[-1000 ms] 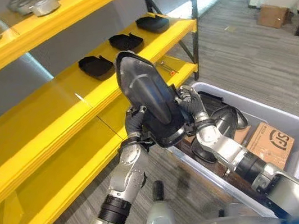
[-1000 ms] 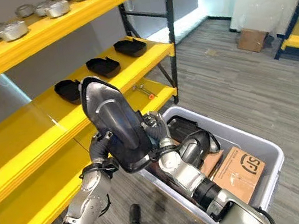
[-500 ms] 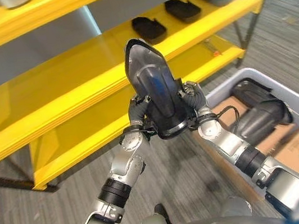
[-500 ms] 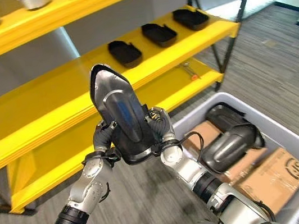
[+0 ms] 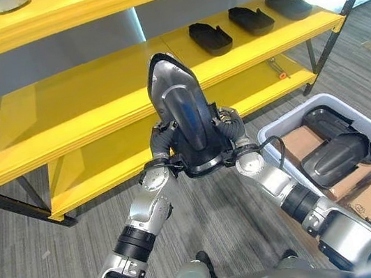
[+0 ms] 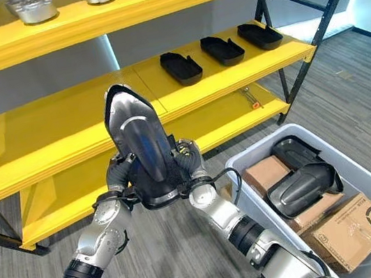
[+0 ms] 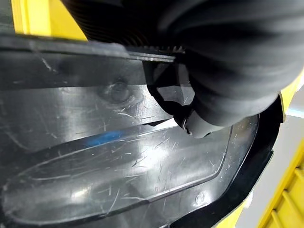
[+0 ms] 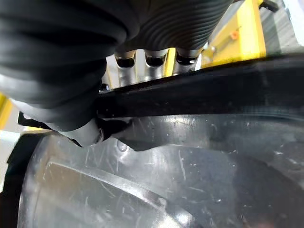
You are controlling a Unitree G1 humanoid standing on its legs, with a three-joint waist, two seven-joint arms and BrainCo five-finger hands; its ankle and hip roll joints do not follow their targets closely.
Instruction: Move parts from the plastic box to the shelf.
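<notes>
A large dark grey teardrop-shaped plastic part (image 5: 185,114) stands upright in the air in front of the yellow shelf (image 5: 81,106), its narrow end up. My left hand (image 5: 162,146) is shut on its lower left edge and my right hand (image 5: 230,132) on its lower right edge. In the right wrist view the fingers (image 8: 152,59) curl behind the part's rim (image 8: 190,180); the left wrist view has the scratched inner face (image 7: 118,166) close up. The grey plastic box (image 5: 288,115) sits on the floor at the lower right, holding two more dark parts (image 5: 343,156).
Three black parts (image 5: 210,38) lie in a row on the right end of the middle shelf. Silver metal parts (image 6: 31,8) line the top shelf. A small tool (image 5: 278,68) lies on the low shelf. Cardboard cartons (image 6: 348,229) fill the box's near end.
The whole view has swung away from the box towards the shelf, so the box now shows at the right. Both hands still hold the part, which stands more upright before the middle shelf.
</notes>
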